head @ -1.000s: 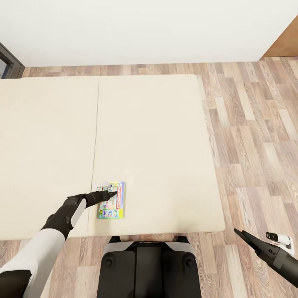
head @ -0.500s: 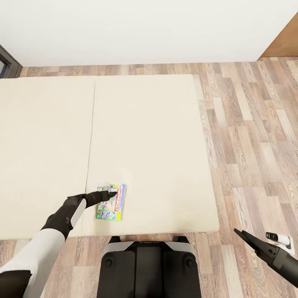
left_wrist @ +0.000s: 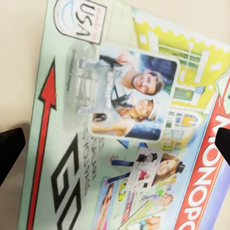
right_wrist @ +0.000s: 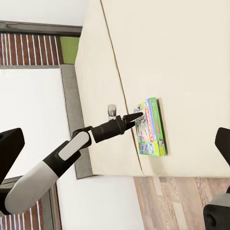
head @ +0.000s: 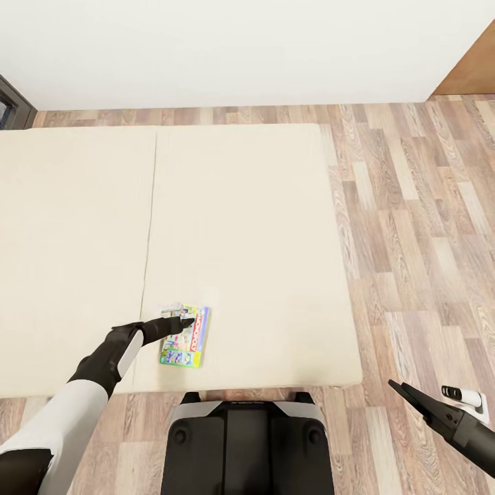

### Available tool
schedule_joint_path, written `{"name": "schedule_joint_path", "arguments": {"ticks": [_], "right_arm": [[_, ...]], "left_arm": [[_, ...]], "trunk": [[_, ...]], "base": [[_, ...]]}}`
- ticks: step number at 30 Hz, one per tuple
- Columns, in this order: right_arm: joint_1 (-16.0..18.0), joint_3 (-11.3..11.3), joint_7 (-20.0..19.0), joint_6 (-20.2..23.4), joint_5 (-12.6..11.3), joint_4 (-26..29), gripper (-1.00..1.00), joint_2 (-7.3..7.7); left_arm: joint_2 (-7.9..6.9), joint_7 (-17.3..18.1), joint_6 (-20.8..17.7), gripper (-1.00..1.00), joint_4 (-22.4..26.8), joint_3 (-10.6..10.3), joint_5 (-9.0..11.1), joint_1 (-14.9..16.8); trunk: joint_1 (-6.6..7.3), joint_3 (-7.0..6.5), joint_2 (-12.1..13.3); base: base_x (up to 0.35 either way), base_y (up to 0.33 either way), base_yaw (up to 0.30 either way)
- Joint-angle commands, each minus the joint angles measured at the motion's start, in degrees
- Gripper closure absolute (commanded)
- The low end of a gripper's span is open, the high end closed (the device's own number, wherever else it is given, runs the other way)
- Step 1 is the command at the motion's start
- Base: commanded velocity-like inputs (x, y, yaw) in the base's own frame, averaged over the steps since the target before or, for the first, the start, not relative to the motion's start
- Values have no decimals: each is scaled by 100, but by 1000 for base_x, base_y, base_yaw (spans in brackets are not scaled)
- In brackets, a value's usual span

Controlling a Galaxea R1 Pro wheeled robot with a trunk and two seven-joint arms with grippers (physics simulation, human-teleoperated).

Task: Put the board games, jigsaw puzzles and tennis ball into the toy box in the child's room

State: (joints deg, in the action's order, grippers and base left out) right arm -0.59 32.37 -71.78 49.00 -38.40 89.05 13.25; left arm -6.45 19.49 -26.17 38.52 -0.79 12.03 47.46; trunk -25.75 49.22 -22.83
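Observation:
One board game, the white-green MONOPOLY box (head: pixel 185 338), lies flat on the bed (head: pixel 247 227) close to the cream mattress's near edge. My left gripper (head: pixel 184 322) hovers just over the box's far-left part and is open. In the left wrist view its dark fingertips (left_wrist: pixel 10 147) stand wide apart on either side of the printed lid (left_wrist: pixel 120 124), not touching it. The right wrist view shows the same box (right_wrist: pixel 152 127) with my left arm reaching to it. My right gripper (head: pixel 407 394) hangs open over the floor at the lower right, holding nothing.
Wood-plank floor (head: pixel 419 227) runs along the bed's right side and behind it to a white wall. A brown door (head: pixel 474 69) is at the far right and a dark frame (head: pixel 14 103) at the far left. My base (head: pixel 247 440) is against the bed's near edge.
The whole view has shifted a little, so the bed sits slightly further left and its near edge at about the same height. My left gripper stays over the box, and the right arm holds its pose.

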Motion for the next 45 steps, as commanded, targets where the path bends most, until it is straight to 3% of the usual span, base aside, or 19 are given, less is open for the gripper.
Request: {"name": "schedule_joint_path", "arguments": {"ticks": [1, 16, 29, 45], "right_arm": [[-2, -1, 6, 38, -28, 2, -100, 2], [-2, -1, 7, 39, -28, 1, -100, 2], [-2, 1, 7, 39, -28, 0, -100, 2], [-2, 0, 7, 39, -28, 0, -100, 2]], "left_arm": [[-4, -6, -46, -100, 6, -9, 45, 0], [10, -46, -111, -100, 6, -17, 44, 0], [4, -76, -496, -100, 6, -27, 38, 0], [12, -62, -654, -100, 6, -23, 36, 0]], "trunk": [[-4, 6, -9], [-4, 6, -9], [-4, 6, -9], [-4, 6, -9]], "base": [[0, -1, 0], [0, 0, 0], [0, 0, 0], [0, 0, 0]]}}
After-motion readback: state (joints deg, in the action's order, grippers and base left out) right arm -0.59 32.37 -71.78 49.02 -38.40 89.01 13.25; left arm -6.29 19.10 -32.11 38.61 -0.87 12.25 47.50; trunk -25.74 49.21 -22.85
